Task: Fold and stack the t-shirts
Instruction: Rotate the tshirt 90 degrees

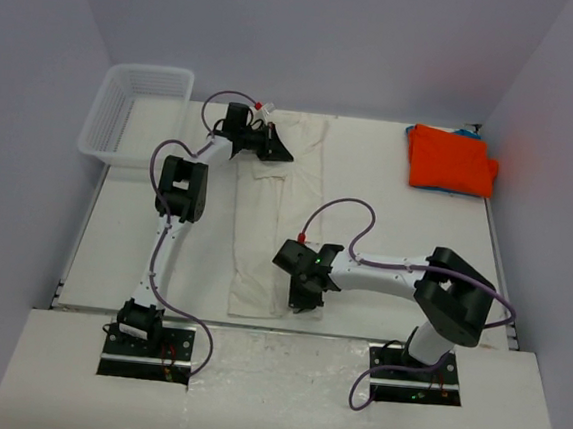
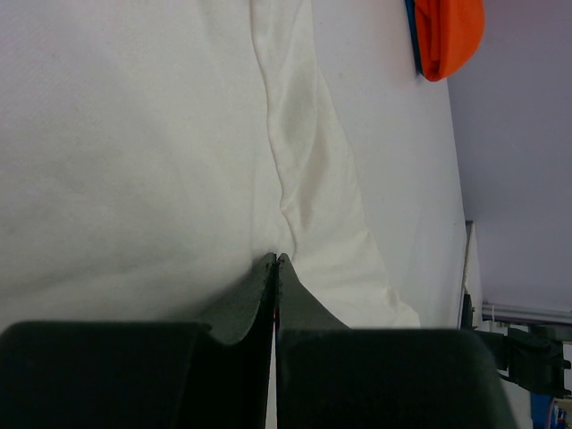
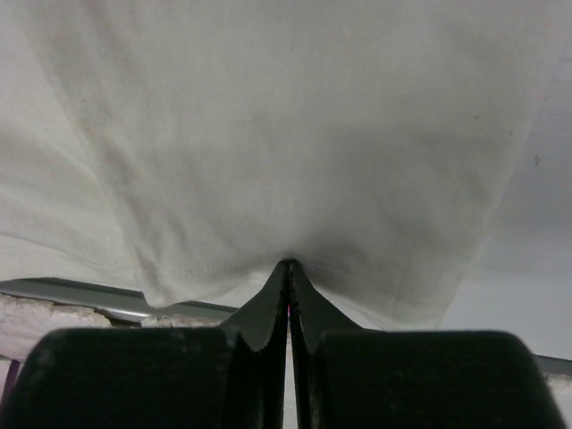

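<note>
A cream t-shirt (image 1: 276, 224) lies as a long narrow strip down the middle of the table. My left gripper (image 1: 277, 145) is at its far end, shut, its tips (image 2: 275, 257) pinching the cream cloth (image 2: 134, 134) where a crease runs in. My right gripper (image 1: 304, 301) is at the near right corner, shut on the hem; the cloth (image 3: 286, 116) puckers at its tips (image 3: 288, 264). An orange t-shirt (image 1: 450, 159) sits folded at the far right on top of a blue one, of which only an edge (image 2: 413, 36) shows.
A white mesh basket (image 1: 135, 111) stands at the far left corner. The table's near edge (image 3: 80, 295) runs just under the right gripper. Both arm bases are bolted to the near board.
</note>
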{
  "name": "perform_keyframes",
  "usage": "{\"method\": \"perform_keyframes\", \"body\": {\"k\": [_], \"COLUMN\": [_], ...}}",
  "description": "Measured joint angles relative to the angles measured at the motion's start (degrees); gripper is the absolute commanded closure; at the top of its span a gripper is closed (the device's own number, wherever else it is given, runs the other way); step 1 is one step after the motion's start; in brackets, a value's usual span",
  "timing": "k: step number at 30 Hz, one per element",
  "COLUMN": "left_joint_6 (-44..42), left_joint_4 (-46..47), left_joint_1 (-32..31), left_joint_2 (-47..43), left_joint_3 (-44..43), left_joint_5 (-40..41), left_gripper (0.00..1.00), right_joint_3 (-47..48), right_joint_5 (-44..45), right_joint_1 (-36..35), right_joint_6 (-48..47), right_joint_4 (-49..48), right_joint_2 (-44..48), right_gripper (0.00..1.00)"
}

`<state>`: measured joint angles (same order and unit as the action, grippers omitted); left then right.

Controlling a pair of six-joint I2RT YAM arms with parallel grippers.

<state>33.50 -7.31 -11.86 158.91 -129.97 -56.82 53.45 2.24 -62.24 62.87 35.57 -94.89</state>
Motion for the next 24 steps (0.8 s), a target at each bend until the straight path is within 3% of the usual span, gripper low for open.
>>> {"method": "perform_keyframes", "body": {"k": [5, 9, 11, 15, 18, 19, 20, 24], "left_joint_6": [0.1, 0.0, -0.1, -0.3, -1.8, -2.6, -3.3, -7.0], "left_joint_4": [0.4, -0.1, -0.6, -2.7, -5.4, -6.8, -8.3, -16.1], "left_joint_1": [0.0, -0.2, -0.4, -1.0, -2.0, -2.4, -2.9, -5.4], "left_joint_2": [-0.1, -2.1, -4.1, -11.1, -19.1, -22.3, -25.7, -42.9], "left_joint_3": [0.0, 1.7, 2.4, 2.6, 2.8, 3.5, 4.5, 15.1], "left_joint_5": [0.1, 1.3, 2.1, 3.8, 5.6, 7.0, 8.6, 21.6], "left_gripper": [0.99, 0.85, 0.67, 0.50, 0.30, 0.28, 0.26, 0.32], "right_joint_3": [-0.3, 0.1, 1.5, 7.4, 10.9, 11.1, 11.0, 4.6], "right_joint_5": [3.6, 7.1, 8.5, 10.8, 12.0, 12.3, 12.8, 13.5], "right_joint_1": [0.1, 0.3, 0.3, -0.6, -2.4, -2.8, -3.1, -1.4], "right_joint_6": [-4.1, -8.2, -9.9, -11.8, -11.3, -10.9, -10.3, -9.0], "right_joint_4": [0.0, 0.7, 2.3, 6.5, 9.5, 10.3, 11.4, 12.0], "right_joint_2": [1.2, 2.9, 4.1, 7.8, 13.0, 15.1, 17.4, 26.1], "right_gripper": [0.96, 0.82, 0.72, 0.54, 0.45, 0.36, 0.34, 0.34]}}
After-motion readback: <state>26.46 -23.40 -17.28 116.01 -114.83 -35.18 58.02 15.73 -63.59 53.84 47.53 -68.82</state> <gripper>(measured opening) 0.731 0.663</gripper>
